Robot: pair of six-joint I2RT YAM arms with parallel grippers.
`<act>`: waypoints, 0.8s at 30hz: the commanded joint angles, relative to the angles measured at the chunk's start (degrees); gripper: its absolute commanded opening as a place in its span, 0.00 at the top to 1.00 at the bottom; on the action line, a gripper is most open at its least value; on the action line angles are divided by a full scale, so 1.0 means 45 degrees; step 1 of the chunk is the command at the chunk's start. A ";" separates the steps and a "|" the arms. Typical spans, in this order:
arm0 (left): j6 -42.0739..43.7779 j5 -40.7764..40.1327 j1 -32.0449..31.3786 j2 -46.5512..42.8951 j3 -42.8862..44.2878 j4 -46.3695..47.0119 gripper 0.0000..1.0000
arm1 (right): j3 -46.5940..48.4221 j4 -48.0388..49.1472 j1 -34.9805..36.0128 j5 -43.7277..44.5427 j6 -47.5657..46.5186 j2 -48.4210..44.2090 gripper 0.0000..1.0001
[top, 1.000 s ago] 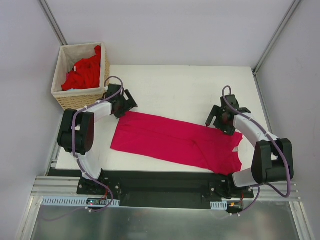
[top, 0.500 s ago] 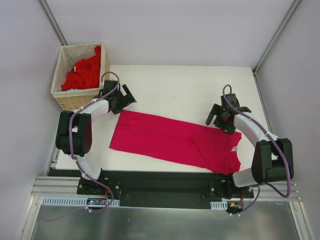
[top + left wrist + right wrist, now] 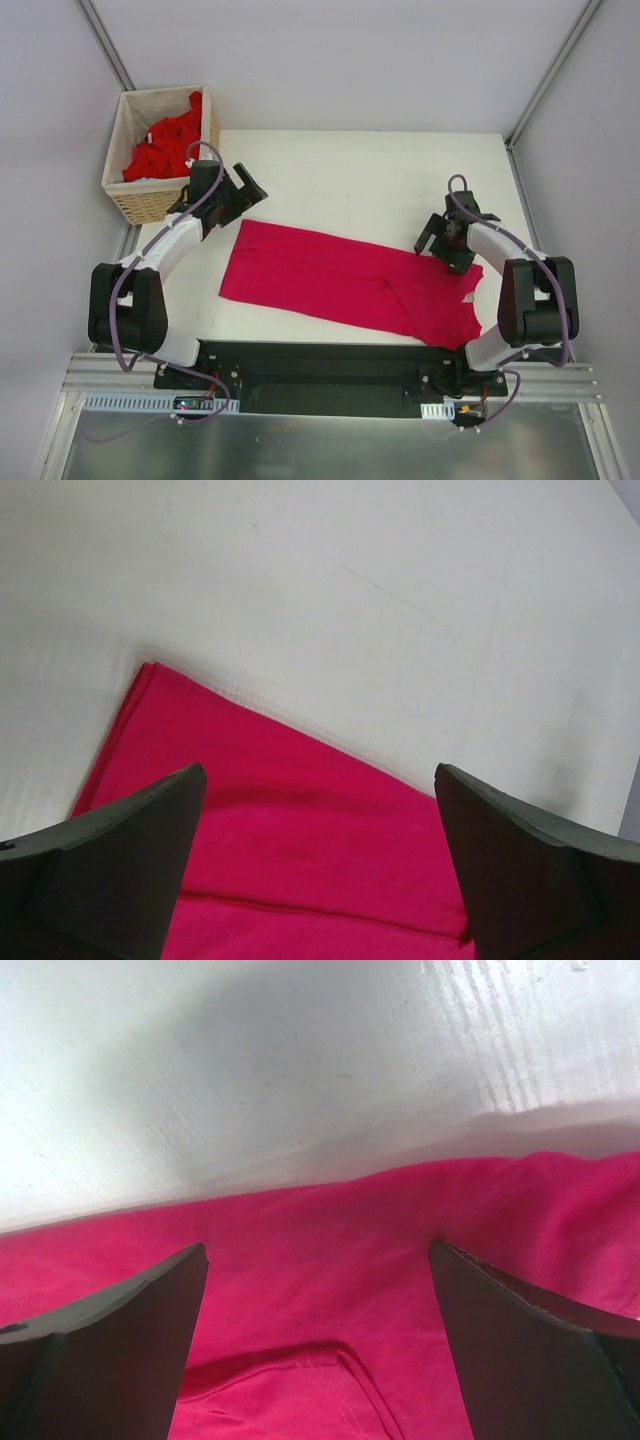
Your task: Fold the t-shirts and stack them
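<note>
The magenta t-shirt point(image 3: 350, 280) lies flat on the white bench point(image 3: 370, 180), narrowed into a long band. Its long axis slants across the bench. The hem end sits farther back on the left, and the collar end, with its white neck label point(image 3: 468, 298), sits nearer the arm bases on the right.

The left pincer point(image 3: 252, 195) hovers just past the far-left corner of the hem end, released and spread wide, holding nothing. In its wrist view, that corner shows above and to the left of the left fingertip, and the far edge of the shirt point(image 3: 300, 830) slants down across the gap between the fingers; the cloth lies toward the arm's own base.

The right pincer point(image 3: 437, 250) is also released and empty. It hangs over the far long edge close to the collar end. In its wrist view, the edge of the shirt point(image 3: 330, 1260) crosses just ahead of the fingers, and a curved hem seam shows beneath.

Each arm is nearer its own end of the band. A crosswise fold would likely mean carrying one end along the slanted axis to meet the other.

Well off to the far left, a wicker basket point(image 3: 130, 200) holds the brighter red shirts point(image 3: 160, 150), closer to the left arm.
</note>
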 commanded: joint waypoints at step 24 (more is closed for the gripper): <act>0.0111 0.0223 0.0750 -0.0577 -0.0425 -0.0342 0.01 | 0.3397 0.0582 -0.1519 -0.2088 0.0467 0.4400 0.04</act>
